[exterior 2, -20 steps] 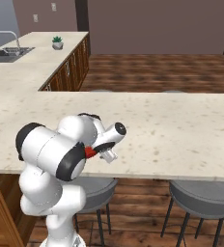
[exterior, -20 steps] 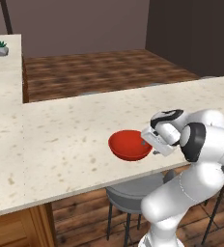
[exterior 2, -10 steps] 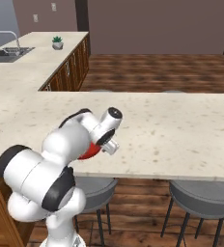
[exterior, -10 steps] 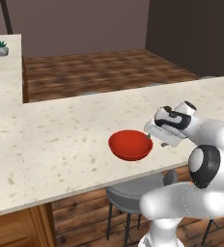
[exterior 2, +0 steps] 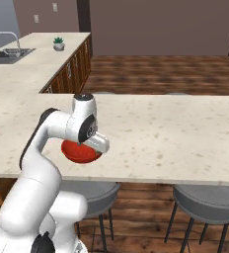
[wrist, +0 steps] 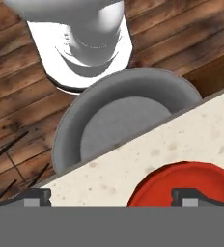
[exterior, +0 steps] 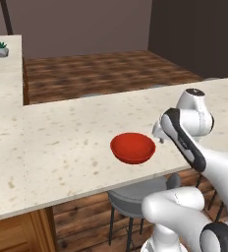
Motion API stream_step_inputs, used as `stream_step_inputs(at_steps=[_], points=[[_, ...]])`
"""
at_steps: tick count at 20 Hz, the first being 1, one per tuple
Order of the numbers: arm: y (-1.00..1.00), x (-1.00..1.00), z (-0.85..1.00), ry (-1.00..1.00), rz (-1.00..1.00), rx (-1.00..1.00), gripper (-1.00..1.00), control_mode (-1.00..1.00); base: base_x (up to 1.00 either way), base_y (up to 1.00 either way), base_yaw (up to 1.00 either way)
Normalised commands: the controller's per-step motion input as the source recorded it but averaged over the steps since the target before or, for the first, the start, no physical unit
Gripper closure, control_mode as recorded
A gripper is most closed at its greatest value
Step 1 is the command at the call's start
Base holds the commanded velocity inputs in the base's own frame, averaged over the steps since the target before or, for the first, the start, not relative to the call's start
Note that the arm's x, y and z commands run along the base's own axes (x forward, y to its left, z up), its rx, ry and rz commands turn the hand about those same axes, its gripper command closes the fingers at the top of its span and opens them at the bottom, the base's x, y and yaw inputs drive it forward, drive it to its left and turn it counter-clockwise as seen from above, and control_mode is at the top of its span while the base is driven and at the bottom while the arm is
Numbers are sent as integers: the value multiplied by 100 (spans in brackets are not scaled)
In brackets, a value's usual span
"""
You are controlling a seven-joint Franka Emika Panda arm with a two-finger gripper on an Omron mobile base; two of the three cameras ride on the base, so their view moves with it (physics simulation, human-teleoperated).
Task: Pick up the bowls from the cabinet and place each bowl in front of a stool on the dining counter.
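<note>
Since the earlier frames the arm has swung up and back from the red bowl [exterior: 132, 147]: a second ago the hand was pressed against the bowl's right rim, and now it hangs clear of it, with the elbow link crossing in front of the counter edge in the left base view. The bowl itself has not shifted on the stone.

Jaws stand wide and hold nothing. In the hand view the gripper [wrist: 113, 197] shows its two dark fingertips [wrist: 33, 195] far apart at the bottom of the picture, one over bare stone, the other over the bowl's near rim [wrist: 189, 185]. Neither tip touches the bowl as far as this view lets one tell.

Red bowl sits upright on the dining counter [exterior: 62, 142], close to its near edge. In the right base view it is partly hidden behind the white wrist [exterior 2: 79, 152].

Under that edge, right below the bowl, stands a grey round stool [wrist: 119, 120]; its seat also shows in the left base view [exterior: 135, 197]. A second grey stool [exterior 2: 208, 197] stands further along the counter to the right.

Far off on the other counter sit a small potted plant [exterior 2: 58, 43] and a sink with a tap [exterior 2: 8, 49].
</note>
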Motion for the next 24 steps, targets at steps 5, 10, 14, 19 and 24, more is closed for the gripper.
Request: stream_step_inputs(at_steps=[5, 10, 14, 19, 24], points=[[10, -100, 100, 17, 9, -18, -100, -100, 0, 0, 0], [16, -78, 100, 24, 6, -6, -100, -100, 0, 0, 0], [38, -62, 71, 9, 6, 8, -100, -100, 0, 0, 0], [51, -38, 32, 2, 9, 16, -100, -100, 0, 0, 0], [25, -39, -13, -12, 6, 0, -100, -100, 0, 0, 0]])
